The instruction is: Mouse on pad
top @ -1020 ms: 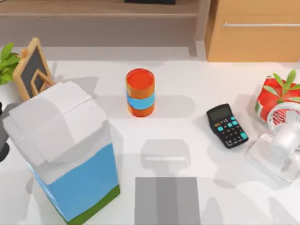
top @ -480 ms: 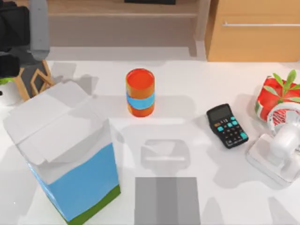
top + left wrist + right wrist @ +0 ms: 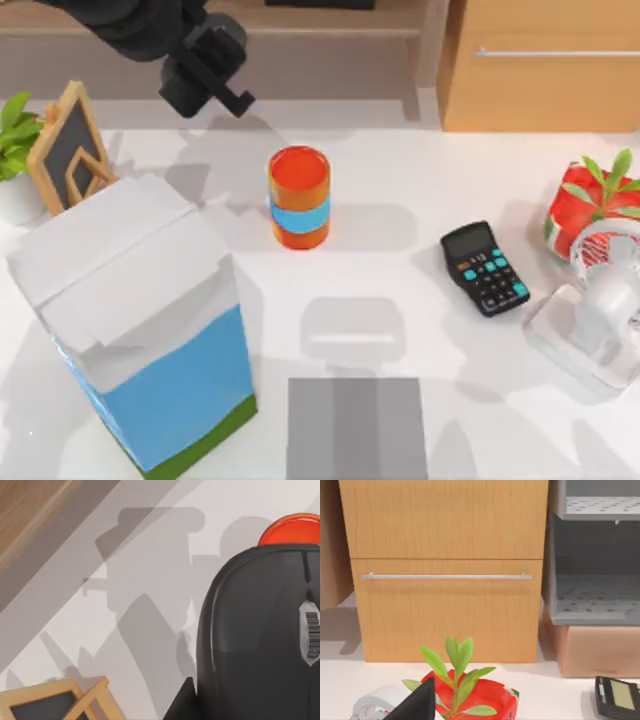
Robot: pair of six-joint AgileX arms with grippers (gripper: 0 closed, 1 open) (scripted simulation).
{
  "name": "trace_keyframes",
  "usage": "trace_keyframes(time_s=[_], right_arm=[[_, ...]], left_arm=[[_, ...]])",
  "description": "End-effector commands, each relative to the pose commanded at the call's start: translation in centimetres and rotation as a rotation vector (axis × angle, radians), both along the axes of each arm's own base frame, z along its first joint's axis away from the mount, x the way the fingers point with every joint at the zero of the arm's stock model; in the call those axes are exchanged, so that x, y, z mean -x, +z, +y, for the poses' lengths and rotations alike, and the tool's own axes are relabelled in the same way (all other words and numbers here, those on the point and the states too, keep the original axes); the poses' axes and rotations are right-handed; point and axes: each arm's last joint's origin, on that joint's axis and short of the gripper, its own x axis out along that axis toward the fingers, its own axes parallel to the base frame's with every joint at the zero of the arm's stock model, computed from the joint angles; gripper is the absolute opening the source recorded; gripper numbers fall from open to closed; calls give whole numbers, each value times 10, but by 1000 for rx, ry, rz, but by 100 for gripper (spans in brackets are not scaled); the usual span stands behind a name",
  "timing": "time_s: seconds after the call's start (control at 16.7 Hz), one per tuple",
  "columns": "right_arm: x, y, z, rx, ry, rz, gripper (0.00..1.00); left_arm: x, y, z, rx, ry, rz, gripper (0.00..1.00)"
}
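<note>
The black mouse [image 3: 250,630] looms large in the left wrist view, glossy and rounded, with its grey wheel mark showing. My left gripper [image 3: 207,72] hangs high over the back of the table, behind and left of the orange can [image 3: 298,196], shut on the mouse. The grey banded pad [image 3: 357,428] lies flat at the table's front edge, near the middle, far from the left gripper. A dark tip of my right gripper [image 3: 417,705] sits at the lower edge of the right wrist view, facing a wooden cabinet.
A tall blue and white carton [image 3: 140,320] stands front left, beside the pad. A small chalkboard [image 3: 70,145] and a plant are at back left. The black calculator [image 3: 485,268], a white fan [image 3: 600,310] and a red plant pot [image 3: 590,205] occupy the right side.
My left arm has swung from the table's far left edge up and to the right, ending behind the orange can. The other objects stay where they were.
</note>
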Motion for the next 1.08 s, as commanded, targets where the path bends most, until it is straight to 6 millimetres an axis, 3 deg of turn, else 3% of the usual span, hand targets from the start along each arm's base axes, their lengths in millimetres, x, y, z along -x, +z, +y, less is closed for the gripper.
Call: trace_keyframes(time_s=[0.24, 0.54, 0.72, 0.84, 1.08], right_arm=[[0, 0, 0, 0, 0, 0, 100], [0, 0, 0, 0, 0, 0, 100], [0, 0, 0, 0, 0, 0, 100], [0, 0, 0, 0, 0, 0, 100], [0, 0, 0, 0, 0, 0, 100]], left_arm=[[19, -35, -68, 176, 235, 226, 0], [73, -86, -132, 205, 531, 489, 0], [108, -114, -152, 139, 677, 576, 0], [124, -131, -154, 79, 757, 601, 0], [134, -146, -150, 12, 839, 611, 0]])
